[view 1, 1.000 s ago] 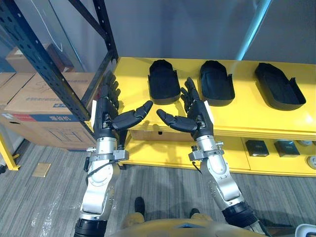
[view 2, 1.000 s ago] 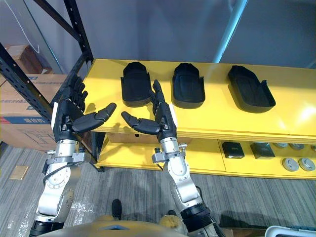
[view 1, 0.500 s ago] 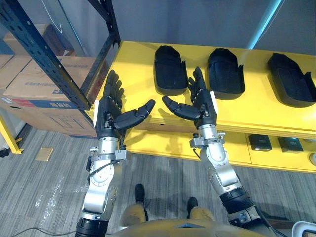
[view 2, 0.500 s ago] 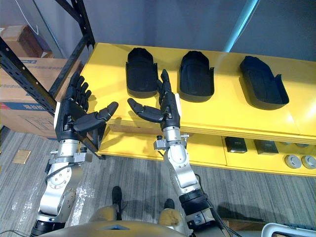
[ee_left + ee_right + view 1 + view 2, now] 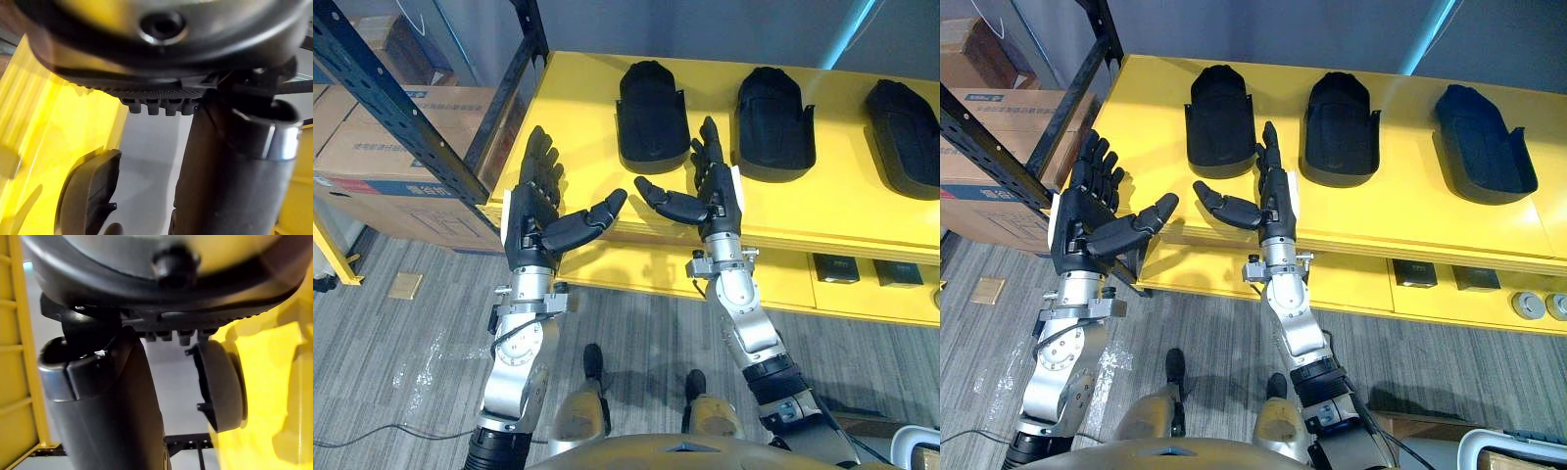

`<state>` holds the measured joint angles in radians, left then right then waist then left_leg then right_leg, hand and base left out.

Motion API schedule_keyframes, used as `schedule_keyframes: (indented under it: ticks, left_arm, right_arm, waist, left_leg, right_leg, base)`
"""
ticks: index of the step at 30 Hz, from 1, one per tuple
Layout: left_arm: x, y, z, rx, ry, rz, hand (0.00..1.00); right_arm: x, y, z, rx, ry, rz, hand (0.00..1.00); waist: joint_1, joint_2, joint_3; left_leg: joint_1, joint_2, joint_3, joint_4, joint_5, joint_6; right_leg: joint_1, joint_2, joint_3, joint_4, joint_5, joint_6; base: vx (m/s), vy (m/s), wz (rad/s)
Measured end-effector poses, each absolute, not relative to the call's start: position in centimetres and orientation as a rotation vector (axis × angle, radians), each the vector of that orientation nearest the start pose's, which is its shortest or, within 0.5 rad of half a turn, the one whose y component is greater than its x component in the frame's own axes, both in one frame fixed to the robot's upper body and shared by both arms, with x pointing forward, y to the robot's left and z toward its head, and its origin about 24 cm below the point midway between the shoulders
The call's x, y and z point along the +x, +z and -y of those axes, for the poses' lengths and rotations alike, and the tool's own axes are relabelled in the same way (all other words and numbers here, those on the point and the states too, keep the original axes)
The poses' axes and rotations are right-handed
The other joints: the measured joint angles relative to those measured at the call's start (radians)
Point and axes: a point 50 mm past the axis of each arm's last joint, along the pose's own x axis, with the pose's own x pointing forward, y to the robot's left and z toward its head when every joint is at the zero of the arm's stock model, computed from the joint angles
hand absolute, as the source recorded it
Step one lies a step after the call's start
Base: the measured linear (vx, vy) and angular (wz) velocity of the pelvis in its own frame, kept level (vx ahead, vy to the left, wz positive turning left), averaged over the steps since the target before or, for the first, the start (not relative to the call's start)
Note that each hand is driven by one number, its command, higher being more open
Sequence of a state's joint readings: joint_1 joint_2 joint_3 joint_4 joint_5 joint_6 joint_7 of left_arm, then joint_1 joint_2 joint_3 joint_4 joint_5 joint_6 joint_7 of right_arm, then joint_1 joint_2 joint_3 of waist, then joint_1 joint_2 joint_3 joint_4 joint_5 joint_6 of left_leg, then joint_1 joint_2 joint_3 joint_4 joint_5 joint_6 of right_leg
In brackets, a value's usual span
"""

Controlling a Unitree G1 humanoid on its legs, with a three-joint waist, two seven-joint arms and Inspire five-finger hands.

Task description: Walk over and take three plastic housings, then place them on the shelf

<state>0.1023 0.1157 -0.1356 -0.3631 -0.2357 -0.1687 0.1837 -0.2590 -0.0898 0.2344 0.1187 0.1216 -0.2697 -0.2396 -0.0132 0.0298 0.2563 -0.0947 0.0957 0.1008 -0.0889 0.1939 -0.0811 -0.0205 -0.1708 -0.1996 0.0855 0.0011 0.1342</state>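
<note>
My left hand (image 5: pixel 530 225) and right hand (image 5: pixel 713 199) hang spread, empty; nearest housing (image 5: pixel 653 117) lies 12-to-6, at 11 o'clock from my right hand

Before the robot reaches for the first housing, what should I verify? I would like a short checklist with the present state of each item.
1. Left hand open and empty: ok.
2. Right hand open and empty: ok.
3. Left housing, middle housing and right housing lie apart on the yellow table: ok.
4. Hands on a housing: not ok, neither touches one yet.
5. Table bare between hands and left housing: ok.
</note>
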Motion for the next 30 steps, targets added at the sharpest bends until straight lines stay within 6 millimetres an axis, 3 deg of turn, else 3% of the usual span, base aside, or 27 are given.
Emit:
schedule_keyframes:
  ticks: [9,30]
  left_arm:
    - [22.6,11.9,-14.4,-0.210,0.022,0.414,1.00]
    - [22.6,12.0,-14.3,-0.221,0.016,0.416,1.00]
  right_arm:
    - [30.0,12.2,10.5,0.011,0.016,0.444,1.00]
    - [31.7,11.8,10.3,-0.032,0.060,0.383,1.00]
  waist:
    - [0.007,0.010,0.038]
    - [0.009,0.032,0.075]
  left_leg:
    - [-0.002,0.002,0.001,0.001,0.003,-0.002]
    - [-0.005,0.002,-0.010,0.002,0.007,-0.004]
  right_leg:
    - [-0.011,-0.002,-0.001,0.017,-0.003,-0.003]
    - [-0.015,-0.004,-0.013,0.036,-0.009,-0.006]
  base:
    - [0.00,0.000,0.00]
    - [0.00,-0.004,0.01]
